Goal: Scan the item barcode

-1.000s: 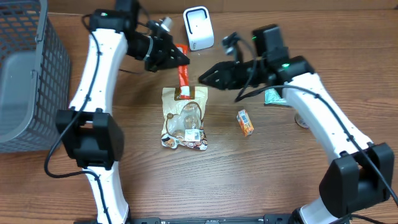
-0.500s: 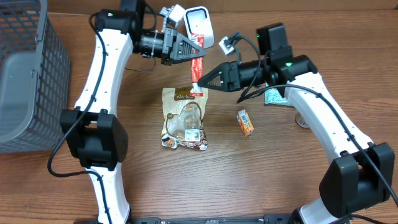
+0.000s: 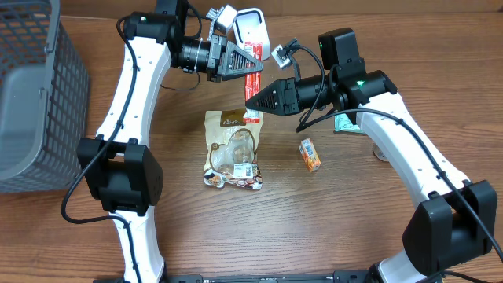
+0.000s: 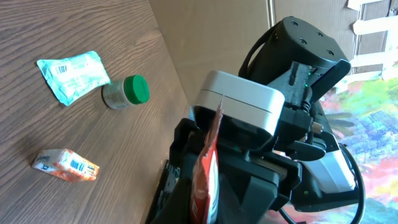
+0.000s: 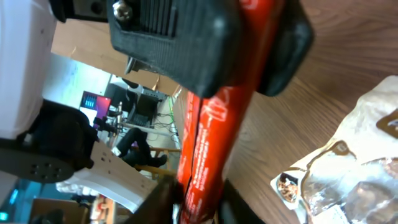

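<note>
A long red packet (image 3: 252, 85) hangs upright just below the white scanner (image 3: 250, 27) at the back of the table. My left gripper (image 3: 245, 64) is shut on its upper end, and the packet (image 4: 208, 168) runs up out of those jaws in the left wrist view. My right gripper (image 3: 251, 103) has come in from the right. Its fingers are closing on both sides of the packet (image 5: 217, 124) lower down, with the left gripper's black fingers (image 5: 180, 37) clamped above. I cannot make out a barcode on the packet.
A clear snack bag (image 3: 233, 149) lies under the packet. An orange box (image 3: 310, 155), a teal sachet (image 3: 346, 122) and a green-lidded jar (image 4: 127, 92) lie to the right. A grey wire basket (image 3: 31, 94) stands at the far left.
The left gripper carried the red packet up and right towards the scanner. The right gripper moved left and is closing its jaws onto the packet's lower part.
</note>
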